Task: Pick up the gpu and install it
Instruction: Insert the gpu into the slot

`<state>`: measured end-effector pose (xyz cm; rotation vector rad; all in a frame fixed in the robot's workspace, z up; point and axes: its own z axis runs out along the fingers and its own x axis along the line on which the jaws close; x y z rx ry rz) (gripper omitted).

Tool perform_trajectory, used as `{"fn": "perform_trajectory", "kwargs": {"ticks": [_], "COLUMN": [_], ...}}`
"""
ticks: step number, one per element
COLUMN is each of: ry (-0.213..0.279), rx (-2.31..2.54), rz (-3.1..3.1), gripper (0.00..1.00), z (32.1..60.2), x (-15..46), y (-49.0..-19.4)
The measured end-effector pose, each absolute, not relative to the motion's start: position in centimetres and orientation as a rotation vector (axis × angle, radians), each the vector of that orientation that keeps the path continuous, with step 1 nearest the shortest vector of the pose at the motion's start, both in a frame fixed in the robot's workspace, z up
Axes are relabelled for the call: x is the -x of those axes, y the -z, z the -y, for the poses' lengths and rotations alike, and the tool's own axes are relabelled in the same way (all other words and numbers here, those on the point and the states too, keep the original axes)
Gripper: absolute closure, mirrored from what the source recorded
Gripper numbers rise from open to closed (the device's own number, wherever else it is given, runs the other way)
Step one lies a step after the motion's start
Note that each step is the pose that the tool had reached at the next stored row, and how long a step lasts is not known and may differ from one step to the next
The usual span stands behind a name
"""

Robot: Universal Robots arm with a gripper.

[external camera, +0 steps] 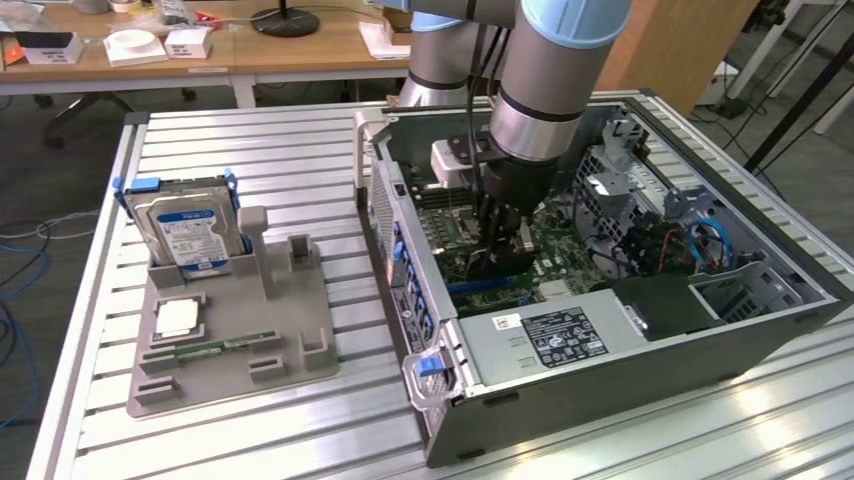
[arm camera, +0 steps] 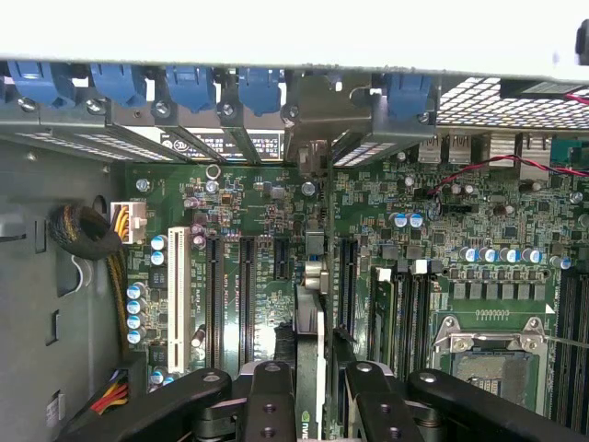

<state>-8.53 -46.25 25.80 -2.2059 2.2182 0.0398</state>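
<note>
My gripper [external camera: 499, 238] reaches down into the open computer case [external camera: 400, 215], over the green motherboard [external camera: 447, 215]. It is shut on the gpu [arm camera: 310, 318], a thin dark card seen edge-on between the two black fingers [arm camera: 271, 396]. The card stands upright over the motherboard [arm camera: 460, 230], in line with a black expansion slot. Its silvery bracket end [arm camera: 313, 152] points to the case's rear wall with the blue latches [arm camera: 189, 83]. In the exterior view the card's lower edge [external camera: 491, 264] sits low, close to the board; whether it touches the slot I cannot tell.
A grey fixture tray [external camera: 300, 300] on the slatted table holds a silver hard drive [external camera: 194, 225], a square chip [external camera: 176, 318] and a green memory stick [external camera: 214, 347]. The power supply [external camera: 561, 335] and drive cage [external camera: 747, 285] crowd the case. A CPU socket [arm camera: 488, 354] lies beside the slots.
</note>
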Motion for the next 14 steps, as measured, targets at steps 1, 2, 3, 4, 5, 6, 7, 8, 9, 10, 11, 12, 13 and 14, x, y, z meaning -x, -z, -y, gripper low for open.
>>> {"fn": "perform_trajectory", "kwargs": {"ticks": [1,2,3,4,5,6,7,8,9,10,11,12,13,14], "ry": [-0.040,-0.040,-0.041,-0.041,-0.041,-0.040,-0.040,-0.040,-0.040,-0.040,-0.040,-0.040,-0.040,-0.040], "rx": [2.206,2.206,2.205,2.205,2.205,2.206,2.206,2.206,2.205,2.205,2.205,2.206,2.206,2.206], "rz": [-2.218,-2.218,-2.219,-2.218,-2.218,-2.218,-2.218,-2.218,-2.218,-2.218,-2.218,-2.218,-2.218,-2.218], "gripper": [0.74,0.74,0.74,0.74,0.74,0.74,0.74,0.74,0.74,0.74,0.74,0.74,0.74,0.74], "z": [46.25,46.25,46.25,46.26,46.26,46.26,46.25,46.25,46.25,46.25,46.25,46.25,46.25,46.25], "x": [8.47,8.35,8.18,8.06,7.94,7.88,7.81,7.78,7.78,7.78,7.77,7.77,7.77,7.77], "y": [-25.80,-25.80,-25.79,-25.79,-25.79,-25.80,-25.80,-25.80,-25.80,-25.79,-25.75,-25.69,-25.64,-25.58]}}
